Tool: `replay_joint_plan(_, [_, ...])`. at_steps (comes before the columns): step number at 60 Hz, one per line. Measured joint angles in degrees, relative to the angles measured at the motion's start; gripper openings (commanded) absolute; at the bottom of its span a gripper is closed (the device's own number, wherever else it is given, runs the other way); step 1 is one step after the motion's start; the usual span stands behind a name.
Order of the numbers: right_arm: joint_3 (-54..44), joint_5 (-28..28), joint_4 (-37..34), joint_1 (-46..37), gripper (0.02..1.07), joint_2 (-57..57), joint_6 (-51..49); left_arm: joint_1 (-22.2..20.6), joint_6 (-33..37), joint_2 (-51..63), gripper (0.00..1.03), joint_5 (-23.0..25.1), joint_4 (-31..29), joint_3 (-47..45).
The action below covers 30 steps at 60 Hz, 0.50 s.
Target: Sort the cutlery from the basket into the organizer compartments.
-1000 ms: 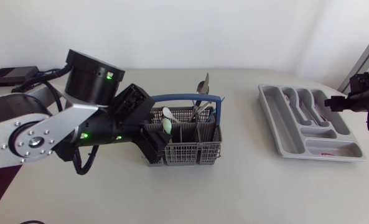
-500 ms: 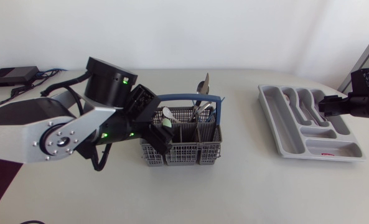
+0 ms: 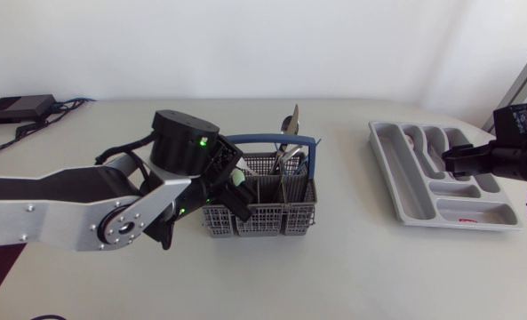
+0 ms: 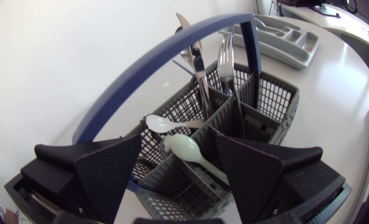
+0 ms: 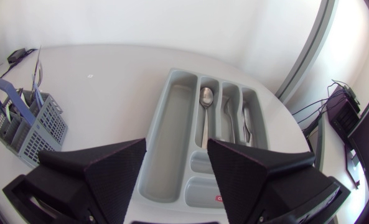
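Overhead view shares basket [image 3: 263,218], organizer [image 3: 395,169] with close wrists.

My left arm [image 3: 76,203] lies stretched low toward the middle, the left claw [image 4: 178,142] gaping wide. My right arm [image 3: 516,158] juts in from its edge, the right claw [image 5: 177,147] likewise parted.

basket [image 3: 261,216]: grey plastic mesh, matt. blue handle [image 4: 165,62]: smooth plastic, glossy. upright cutlery [image 4: 226,59]: shiny metal. white spoon [image 4: 162,124] and pale green spoon [image 4: 193,151]: smooth plastic. organizer [image 3: 405,191]: smooth grey plastic, slight sheen. table [image 3: 361,258]: matt off-white.
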Motion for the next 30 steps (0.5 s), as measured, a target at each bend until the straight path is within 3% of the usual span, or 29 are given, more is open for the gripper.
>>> replay_joint_plan(14, [-1.38,0.00,0.11,0.83,0.74,-0.52,0.22,-1.92,2.21,1.79,0.83,-3.43,5.51,-2.91])
replay_joint_plan(30, [-2.64,0.02,0.26,1.03,0.74,-1.29,0.22,-2.16,2.97,3.98,0.83,-3.82,9.57,-3.61])
